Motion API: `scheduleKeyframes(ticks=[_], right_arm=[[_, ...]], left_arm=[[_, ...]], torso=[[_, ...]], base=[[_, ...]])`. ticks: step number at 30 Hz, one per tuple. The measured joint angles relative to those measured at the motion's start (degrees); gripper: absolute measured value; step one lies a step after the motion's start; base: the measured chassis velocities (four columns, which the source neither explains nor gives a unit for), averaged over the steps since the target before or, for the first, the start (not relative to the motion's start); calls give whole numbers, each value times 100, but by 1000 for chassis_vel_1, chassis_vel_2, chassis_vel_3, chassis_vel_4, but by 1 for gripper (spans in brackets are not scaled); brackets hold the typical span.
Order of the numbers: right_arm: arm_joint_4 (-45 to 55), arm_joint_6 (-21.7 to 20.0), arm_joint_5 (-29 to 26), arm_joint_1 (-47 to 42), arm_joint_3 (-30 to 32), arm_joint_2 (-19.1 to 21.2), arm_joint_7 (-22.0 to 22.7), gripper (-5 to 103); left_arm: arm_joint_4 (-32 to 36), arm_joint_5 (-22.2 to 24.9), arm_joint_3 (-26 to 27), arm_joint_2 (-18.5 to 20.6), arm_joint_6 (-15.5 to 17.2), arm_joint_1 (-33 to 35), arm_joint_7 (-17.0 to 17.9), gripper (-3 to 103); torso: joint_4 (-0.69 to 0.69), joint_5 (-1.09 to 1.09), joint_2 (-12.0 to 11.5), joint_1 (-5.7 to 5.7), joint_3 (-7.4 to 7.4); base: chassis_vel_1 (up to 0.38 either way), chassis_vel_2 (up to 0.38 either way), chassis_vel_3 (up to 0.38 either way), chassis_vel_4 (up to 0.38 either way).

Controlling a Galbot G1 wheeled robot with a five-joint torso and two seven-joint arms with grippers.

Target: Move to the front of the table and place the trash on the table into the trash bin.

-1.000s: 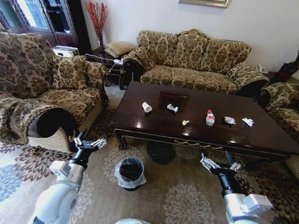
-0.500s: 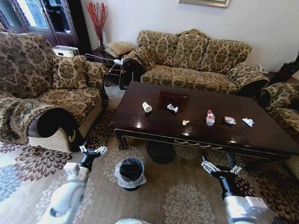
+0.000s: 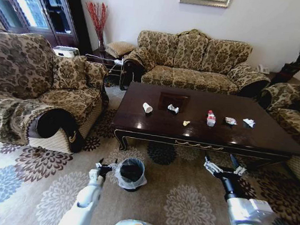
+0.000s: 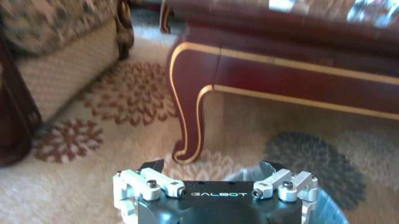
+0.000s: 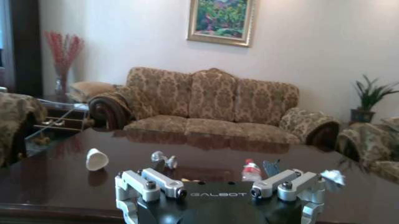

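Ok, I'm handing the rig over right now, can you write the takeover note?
Left gripper: open, empty, low beside the bin, near the table leg.
Right gripper: open, empty, raised before the table's front edge.
Trash, all on the table: cup, wrapper, yellow scrap, bottle, two more crumpled pieces at the right.
Done: robot faces the table.
Left: every piece into the bin.

table (image 3: 254, 134) | holds: paper cup (image 3: 147, 108), bottle (image 3: 210, 118), wrappers (image 3: 172, 109), tissue (image 3: 249, 122)
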State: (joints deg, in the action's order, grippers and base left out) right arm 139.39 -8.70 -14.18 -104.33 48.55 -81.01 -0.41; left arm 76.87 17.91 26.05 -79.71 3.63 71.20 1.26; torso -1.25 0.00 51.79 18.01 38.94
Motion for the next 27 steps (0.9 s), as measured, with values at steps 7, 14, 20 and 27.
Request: scheduleKeyframes(ticks=[7,14,20,27], right_arm=[[41,160,-5,-239,211,-200,116,100],[134,312,-72,-323,320,-490,176,100],[175,594,-95,-450,365,-703,204,100],[88,810,-85,-511,409,-762,204,100]], left_arm=[[-1877,-28,-242,-191,-298,-1208,26,100],[-3000,373,-333,-244,-312,-1891,-53,100],[-3688,371,-357,-308,-311,-2212,-120,100],[-3849,305,-317,-318,-295,-2164,-198,100]], torso=[[0,0,0,0,0],[0,0,0,0,0],[0,-1,0,0,0],[-1,-1,0,0,0]], base=[[0,0,0,0],[0,0,0,0],[0,0,0,0],[0,0,0,0]])
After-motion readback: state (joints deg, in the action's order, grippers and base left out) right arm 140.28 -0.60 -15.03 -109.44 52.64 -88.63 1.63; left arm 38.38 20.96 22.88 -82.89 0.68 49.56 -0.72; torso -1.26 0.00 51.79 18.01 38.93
